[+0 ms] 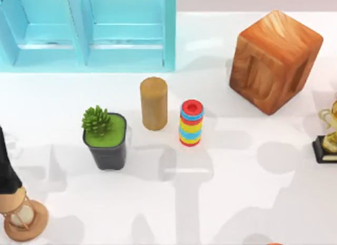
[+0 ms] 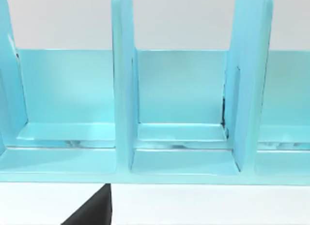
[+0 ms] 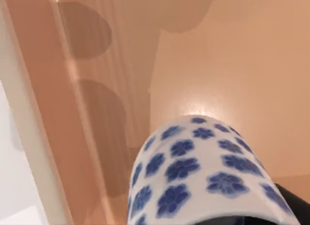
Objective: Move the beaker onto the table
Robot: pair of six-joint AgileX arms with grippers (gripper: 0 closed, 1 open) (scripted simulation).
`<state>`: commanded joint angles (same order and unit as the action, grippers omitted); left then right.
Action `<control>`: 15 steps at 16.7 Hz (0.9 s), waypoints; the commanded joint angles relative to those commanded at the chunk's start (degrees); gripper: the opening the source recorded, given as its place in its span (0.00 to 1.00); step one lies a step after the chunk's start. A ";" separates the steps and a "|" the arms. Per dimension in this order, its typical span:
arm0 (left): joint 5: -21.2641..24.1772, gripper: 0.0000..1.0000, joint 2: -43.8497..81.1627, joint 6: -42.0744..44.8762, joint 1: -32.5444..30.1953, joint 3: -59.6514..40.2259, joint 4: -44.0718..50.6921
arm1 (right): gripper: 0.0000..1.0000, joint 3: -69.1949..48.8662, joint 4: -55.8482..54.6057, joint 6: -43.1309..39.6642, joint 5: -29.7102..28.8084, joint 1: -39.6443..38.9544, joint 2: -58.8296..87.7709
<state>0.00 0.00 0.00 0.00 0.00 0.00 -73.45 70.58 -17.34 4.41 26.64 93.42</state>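
None of the move looks finished: the beaker (image 3: 203, 172) sits close under the right wrist against tan wood, seemingly not on the table (image 1: 253, 171); the pincer's state I cannot tell.

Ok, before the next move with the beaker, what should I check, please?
1. Beaker found: ok. The beaker is close before the right wrist camera, against a tan wooden surface.
2. Grip on it: cannot tell.
3. Free landing spot: ok. There is bare table right of the ring stack.
4. Left arm away: ok. The left arm is at the table's left edge.
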 joint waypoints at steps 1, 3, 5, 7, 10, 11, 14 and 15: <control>0.00 1.00 0.00 0.00 0.00 0.00 0.00 | 0.00 -0.57 1.60 0.92 -0.30 -2.33 -0.41; 0.00 1.00 0.00 0.00 0.00 0.00 0.00 | 0.00 -1.48 3.33 2.43 -1.53 -7.31 -0.73; 0.00 1.00 0.00 0.00 0.00 0.00 0.00 | 0.00 -2.13 3.20 3.64 -3.18 -11.20 -0.63; 0.00 1.00 0.00 0.00 0.00 0.00 0.00 | 0.00 -2.42 2.37 4.31 -4.29 -12.92 -0.39; 0.00 1.00 0.00 0.00 0.00 0.00 0.00 | 0.00 -2.42 2.33 4.34 -4.33 -12.97 -0.38; 0.00 1.00 0.00 0.00 0.00 0.00 0.00 | 0.00 -2.21 2.38 4.37 -4.14 -12.74 -0.34; 0.00 1.00 0.00 0.00 0.00 0.00 0.00 | 0.00 -4.18 2.38 5.98 -4.87 -13.35 -0.76; 0.00 1.00 0.00 0.00 0.00 0.00 0.00 | 0.00 -5.98 2.45 7.36 -5.39 -14.10 -0.86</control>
<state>0.00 0.00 0.00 0.00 0.00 0.00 -79.43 73.03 -9.98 -0.99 12.55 92.55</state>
